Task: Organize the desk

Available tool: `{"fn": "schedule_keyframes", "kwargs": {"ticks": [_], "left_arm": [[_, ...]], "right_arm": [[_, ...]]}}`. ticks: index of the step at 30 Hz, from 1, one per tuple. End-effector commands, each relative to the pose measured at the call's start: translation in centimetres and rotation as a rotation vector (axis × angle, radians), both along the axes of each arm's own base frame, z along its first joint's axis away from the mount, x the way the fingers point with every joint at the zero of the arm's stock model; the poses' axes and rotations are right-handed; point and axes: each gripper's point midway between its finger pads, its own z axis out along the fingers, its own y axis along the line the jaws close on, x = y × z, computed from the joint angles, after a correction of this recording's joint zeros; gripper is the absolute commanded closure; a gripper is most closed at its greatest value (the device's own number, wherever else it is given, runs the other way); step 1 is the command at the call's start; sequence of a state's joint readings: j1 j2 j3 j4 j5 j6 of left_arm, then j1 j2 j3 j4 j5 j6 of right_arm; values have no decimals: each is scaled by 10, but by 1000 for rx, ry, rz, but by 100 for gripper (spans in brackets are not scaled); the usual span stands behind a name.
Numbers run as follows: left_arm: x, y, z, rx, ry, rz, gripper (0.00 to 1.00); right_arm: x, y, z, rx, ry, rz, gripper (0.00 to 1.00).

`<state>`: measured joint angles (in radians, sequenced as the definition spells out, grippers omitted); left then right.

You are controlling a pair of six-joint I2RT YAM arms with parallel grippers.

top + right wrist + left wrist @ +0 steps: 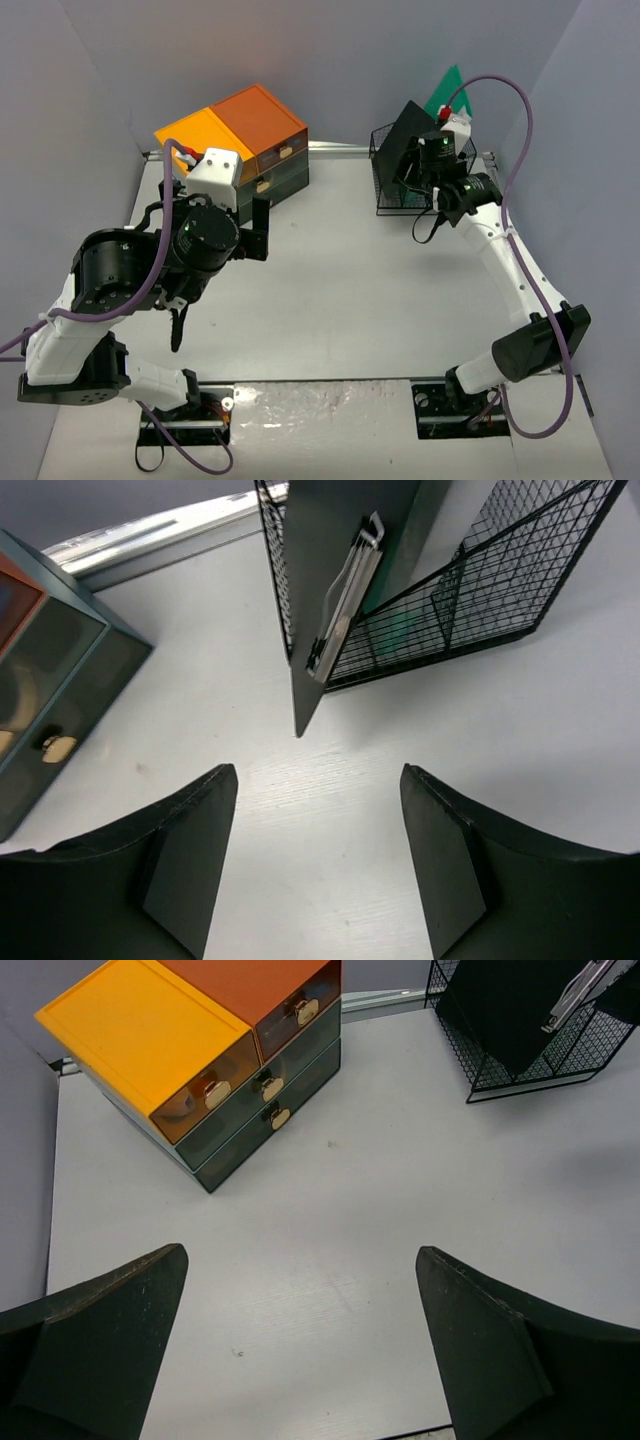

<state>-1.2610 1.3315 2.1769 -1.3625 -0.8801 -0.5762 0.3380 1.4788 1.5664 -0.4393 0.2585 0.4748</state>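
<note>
The desk [350, 290] is a white tabletop. My left gripper [300, 1355] hangs above its left half [350, 1210], jaws wide open, only bare surface between them. In the top view it [220, 242] sits just in front of the drawer unit. My right gripper [318, 815] is open over the desk [300, 860] at the back right, nothing between its fingers. It [412, 182] stands right in front of the black wire basket [385, 190]. A black clipboard [330, 550] with a metal clip [345, 590] leans in that basket [500, 590], one corner pointing down just ahead of my fingers.
An orange-topped drawer unit [240, 135] with dark drawers [255, 1110] stands at the back left. A metal rail [340, 147] runs along the far edge. Something green [447, 85] rises from the basket. Grey walls close in on both sides and at the back.
</note>
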Motion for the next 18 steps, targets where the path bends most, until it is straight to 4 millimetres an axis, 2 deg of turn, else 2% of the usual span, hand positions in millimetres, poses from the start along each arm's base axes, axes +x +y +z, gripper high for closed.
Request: {"fn": "schedule_keyframes", "kwargs": {"ticks": [1,2,7,9,11,18], "left_arm": [[-3,9,1,-9,0,-3,3],[-3,9,1,-10,2,-5,3],[-4,10,0,-6,7,-10,3],[-4,10,0,-8,7,-11,3],[-5,12,1,-9,5,-11,3],[-5,16,6,-3,0,-5,3]], "right_arm": [[-13,9,10,139,-137,-69,38],[-16,8,11,146,-158,-79,38],[-15,12,-10,141,-190,-107,38],[-10,15,-9,153,-225,-113,39],[-8,16,-22,150,-218,-123,39],[17,26,-35,193,-268,-144,42]]}}
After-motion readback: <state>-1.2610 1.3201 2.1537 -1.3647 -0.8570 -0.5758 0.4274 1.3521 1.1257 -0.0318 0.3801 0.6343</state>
